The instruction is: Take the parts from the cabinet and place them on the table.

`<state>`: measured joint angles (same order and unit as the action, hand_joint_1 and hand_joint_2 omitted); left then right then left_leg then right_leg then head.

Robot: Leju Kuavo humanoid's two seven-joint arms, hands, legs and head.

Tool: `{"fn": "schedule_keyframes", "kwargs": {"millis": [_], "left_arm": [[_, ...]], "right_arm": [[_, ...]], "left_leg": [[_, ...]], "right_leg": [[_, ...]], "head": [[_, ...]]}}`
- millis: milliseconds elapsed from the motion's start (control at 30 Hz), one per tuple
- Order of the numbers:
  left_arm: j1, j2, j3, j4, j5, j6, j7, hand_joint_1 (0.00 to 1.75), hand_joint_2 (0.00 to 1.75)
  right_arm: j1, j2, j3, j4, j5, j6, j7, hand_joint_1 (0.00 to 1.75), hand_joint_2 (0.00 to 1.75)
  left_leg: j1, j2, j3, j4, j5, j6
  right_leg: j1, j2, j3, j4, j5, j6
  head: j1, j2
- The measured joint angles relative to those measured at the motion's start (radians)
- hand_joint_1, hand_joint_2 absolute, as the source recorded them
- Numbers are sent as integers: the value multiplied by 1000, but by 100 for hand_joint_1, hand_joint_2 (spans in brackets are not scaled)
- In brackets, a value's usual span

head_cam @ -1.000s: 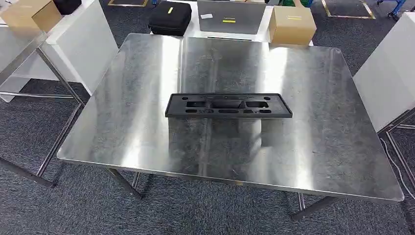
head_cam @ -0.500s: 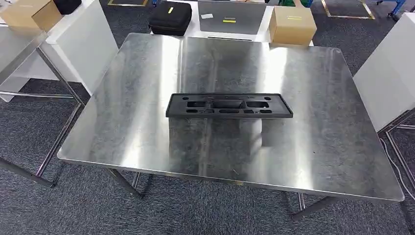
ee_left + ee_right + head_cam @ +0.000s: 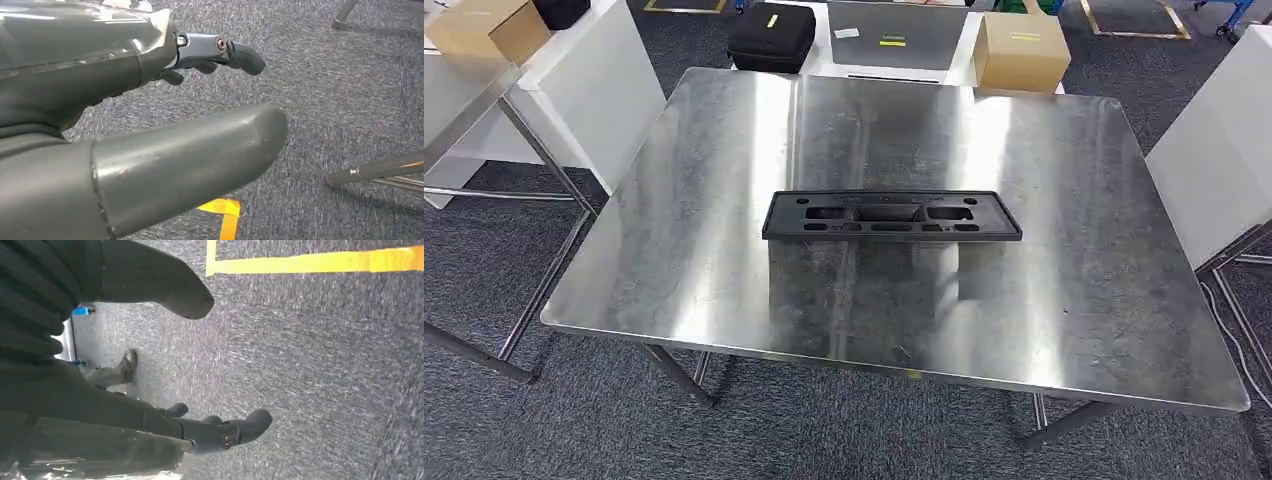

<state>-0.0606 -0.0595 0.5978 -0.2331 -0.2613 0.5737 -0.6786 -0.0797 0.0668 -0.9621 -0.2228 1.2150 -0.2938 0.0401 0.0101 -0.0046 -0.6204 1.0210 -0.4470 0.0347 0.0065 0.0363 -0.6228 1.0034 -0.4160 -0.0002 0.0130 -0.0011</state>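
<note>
One black plastic part (image 3: 891, 216), long and flat with moulded recesses, lies near the middle of the steel bench (image 3: 1074, 330), well clear of every edge and touching nothing else. No cabinet is in sight.

The left hand (image 3: 150, 125) hangs over grey carpet beside a bench leg (image 3: 380, 172); its thumb and dark fingers (image 3: 235, 52) stand apart with nothing between them. The right hand (image 3: 165, 360) likewise hangs over carpet near a yellow floor line (image 3: 310, 262), its fingers (image 3: 245, 427) spread from the thumb and holding nothing.

Beyond the far edge of the bench sit a black case (image 3: 771, 38), a grey panel (image 3: 894, 33) and a cardboard box (image 3: 1021, 52); another cardboard box (image 3: 489, 28) stands at the far left.

Assessment: at least one part has been delivered and released. Both hands being free, the placing step appears complete for this item. Whether further parts remain in the cabinet cannot be judged from these views; if so, a return trip is the outstanding work.
</note>
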Motion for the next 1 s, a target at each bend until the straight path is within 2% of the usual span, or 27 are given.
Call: {"fn": "schedule_keyframes", "kwargs": {"millis": [33, 67, 100, 333, 600, 633, 667, 700, 733, 767, 800, 867, 900, 933, 967, 1000], "left_arm": [[0, 0, 0, 0, -1, 0, 1, 0, 0], [0, 0, 0, 1, -6, 0, 2, 0, 0], [0, 0, -2, 3, -14, 0, 4, 0, 0], [0, 6, -19, 6, -51, -11, 13, 0, 0], [0, 10, -24, 6, -51, -17, 15, 0, 0], [0, 11, -25, 6, -51, -18, 18, 0, 0], [0, 13, -27, 6, -51, -20, 18, 0, 0], [-1, 11, -28, 9, -53, -21, 18, 0, 0], [0, 10, -29, 10, -53, -21, 18, 0, 0], [0, 10, -29, 10, -54, -21, 20, 0, 0], [0, 9, -29, 11, -55, -21, 21, 0, 0], [0, 8, -29, 14, -55, -21, 23, 0, 0], [0, 9, -29, 15, -55, -21, 23, 0, 0], [2, 22, -29, 14, -55, -21, 24, 0, 0], [2, 16, -29, 16, -56, -20, 24, 0, 0], [-1, 17, -30, 16, -58, -20, 22, 0, 0]], "right_arm": [[-1, 4, 0, 0, 0, -5, 5, 0, 0], [-1, 6, 0, 0, -3, -8, 6, 0, 0], [-1, 10, 0, 0, -8, -12, 8, 0, 175], [-5, 20, -21, 1, -50, -56, -5, 0, 175], [-5, 22, -29, 2, -54, -64, -3, 0, 175], [-5, 24, -37, 3, -58, -65, -5, 0, 0], [-5, 26, -43, 4, -59, -71, -4, 0, 0], [-6, 26, -47, 6, -61, -76, 5, 0, 0], [-6, 23, -48, 6, -61, -77, 6, 0, 0], [-5, 22, -49, 6, -60, -77, 8, 0, 0], [-4, 20, -51, 6, -60, -77, 8, 0, 0], [-5, 18, -52, 6, -60, -77, 9, 0, 0], [-8, 18, -52, 6, -58, -76, 8, 0, 0], [-14, 32, -52, 11, -57, -74, 8, 0, 0], [-16, 26, -53, 9, -56, -75, 7, 0, 0], [-13, 25, -53, 10, -56, -75, 6, 0, 0]], "left_leg": [[0, 0, 0, 0, 0, 0], [0, 0, 0, 0, 0, 0], [0, 0, 0, 0, 0, 0], [0, 0, 0, 0, 2, -3], [0, 0, 0, 0, 2, -3], [0, 0, 0, 0, 1, -3], [13, 7, 41, -65, 32, 30], [13, 26, 55, -88, 45, 32], [15, 33, 53, -88, 44, 28], [19, 38, 50, -86, 44, 22], [25, 43, 49, -85, 45, 12], [45, 55, 40, -65, 39, -14], [52, 61, 31, -40, 30, -33], [43, 66, 30, -31, 19, -48], [47, 74, 31, -15, 4, -62], [49, 75, 41, -18, 3, -64]], "right_leg": [[0, 0, 0, 0, 0, 0], [0, 0, 0, 0, 0, 0], [0, 0, 0, 0, 0, 0], [0, 0, 0, 0, 0, 0], [0, 0, 0, 0, 0, 0], [-1, 0, 0, 0, 0, 0], [1, -3, 18, -24, 10, 16], [-14, -18, -70, 179, -105, 7], [-23, -20, -97, 246, -132, 13], [-32, -22, -102, 269, -139, 26], [-41, -26, -80, 240, -129, 42], [-64, -46, 28, 70, -79, 85], [-77, -76, 85, -19, -67, 104], [-63, -92, 61, 17, -72, 101], [-63, -83, 68, 18, -72, 75], [-68, -76, 59, 23, -79, 57]], "head": [[0, 0], [0, 0], [0, 0], [0, 0], [0, 0], [0, 0], [-2, 0], [5, 0], [5, 0], [5, 0], [5, 0], [5, 0], [6, 0], [18, 0], [15, 0], [2, 0]]}}
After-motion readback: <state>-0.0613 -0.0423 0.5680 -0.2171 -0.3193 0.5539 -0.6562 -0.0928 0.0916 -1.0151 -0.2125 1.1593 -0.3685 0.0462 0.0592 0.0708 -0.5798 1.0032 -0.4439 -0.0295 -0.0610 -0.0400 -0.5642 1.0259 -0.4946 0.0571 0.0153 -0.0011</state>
